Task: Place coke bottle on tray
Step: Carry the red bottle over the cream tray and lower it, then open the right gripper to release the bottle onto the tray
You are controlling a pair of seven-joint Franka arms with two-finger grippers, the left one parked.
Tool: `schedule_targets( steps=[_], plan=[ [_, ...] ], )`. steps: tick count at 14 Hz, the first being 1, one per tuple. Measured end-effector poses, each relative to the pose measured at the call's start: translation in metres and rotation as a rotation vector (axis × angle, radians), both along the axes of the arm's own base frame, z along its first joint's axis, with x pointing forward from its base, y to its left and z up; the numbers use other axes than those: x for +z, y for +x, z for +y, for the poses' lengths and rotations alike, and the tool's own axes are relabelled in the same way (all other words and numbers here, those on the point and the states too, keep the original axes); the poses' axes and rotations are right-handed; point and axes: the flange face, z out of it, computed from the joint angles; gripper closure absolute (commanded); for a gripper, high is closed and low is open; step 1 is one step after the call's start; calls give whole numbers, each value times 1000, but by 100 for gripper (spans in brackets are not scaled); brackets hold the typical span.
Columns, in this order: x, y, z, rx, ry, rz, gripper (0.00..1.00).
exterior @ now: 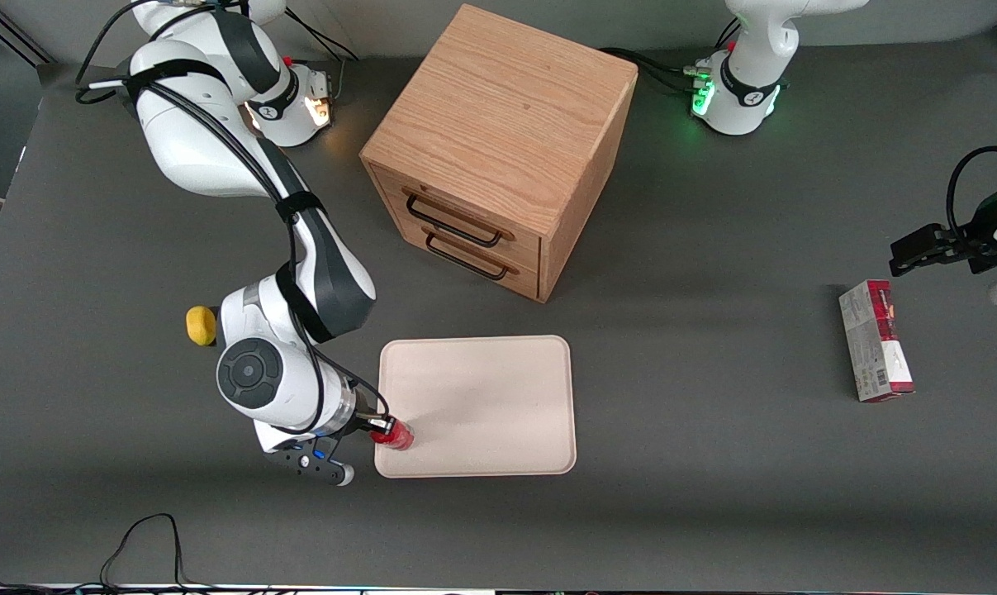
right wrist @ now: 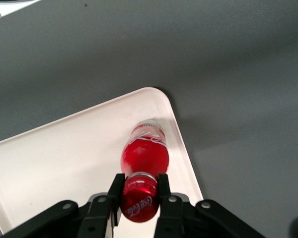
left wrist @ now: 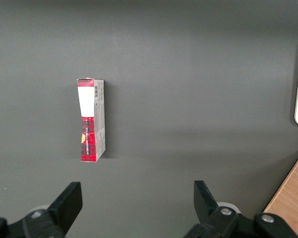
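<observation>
While the gripper clamps the bottle at its cap, the bottle hangs upright over the tray near one corner. Looks light, rigid, smooth plastic; cap grip seems narrow, so it could swing or slip.

Robotics lab, grey table, two Franka arms, cabling, staged props

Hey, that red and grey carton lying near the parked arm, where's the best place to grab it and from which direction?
Probably from straight above, jaws across the narrow width at mid-length: the carton lies flat with open table along both long sides. The gripper is busy, shut on the coke bottle over the tray.
</observation>
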Motion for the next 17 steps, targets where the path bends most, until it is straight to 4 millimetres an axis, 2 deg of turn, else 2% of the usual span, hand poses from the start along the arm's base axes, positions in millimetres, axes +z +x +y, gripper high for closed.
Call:
schedule_targets(
  steps=[3, 4, 5, 10, 17],
  plan=[
    [-1, 0, 0, 0, 0, 1, 100],
    [-1, 0, 0, 0, -1, 1, 8],
    [-1, 0, 0, 0, -2, 0, 0],
    [3, -3, 10, 27, -46, -29, 0],
    [6, -2, 11, 23, -46, -35, 0]
  ],
)
